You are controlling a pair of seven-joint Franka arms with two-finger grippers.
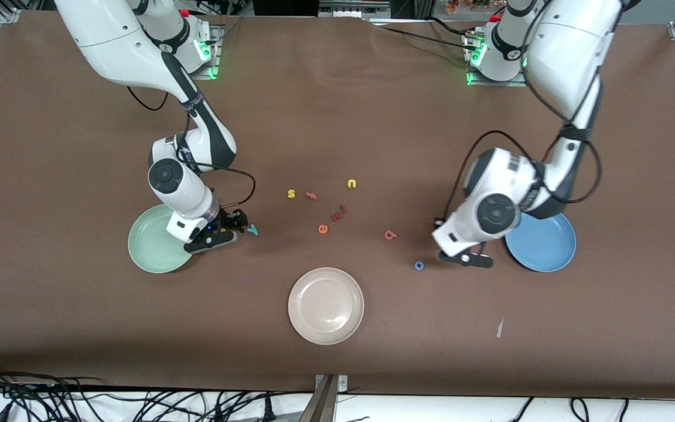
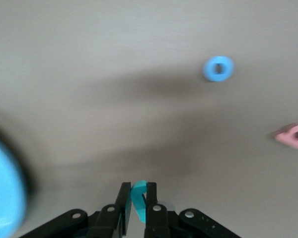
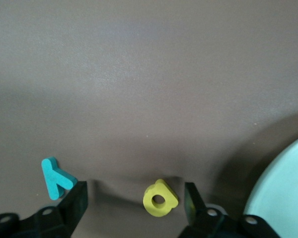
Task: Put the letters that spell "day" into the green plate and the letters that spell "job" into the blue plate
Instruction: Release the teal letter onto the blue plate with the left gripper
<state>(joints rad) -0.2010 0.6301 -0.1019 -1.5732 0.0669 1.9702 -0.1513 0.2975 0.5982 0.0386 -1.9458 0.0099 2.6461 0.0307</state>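
Three plates sit on the worktop: one green plate [image 1: 151,253], one blue plate [image 1: 548,249], one beige plate [image 1: 326,305]. Eleven small toy letters are visible. Two grippers work here.

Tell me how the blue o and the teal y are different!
The blue o is a closed ring; the teal y has forked arms. The o lies near the left tool, the y beside the right tool. Both are tiny letters lying on the brown table.

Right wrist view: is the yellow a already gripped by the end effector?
No. The yellow a lies on the table between the right end effector's open fingers, touching neither.
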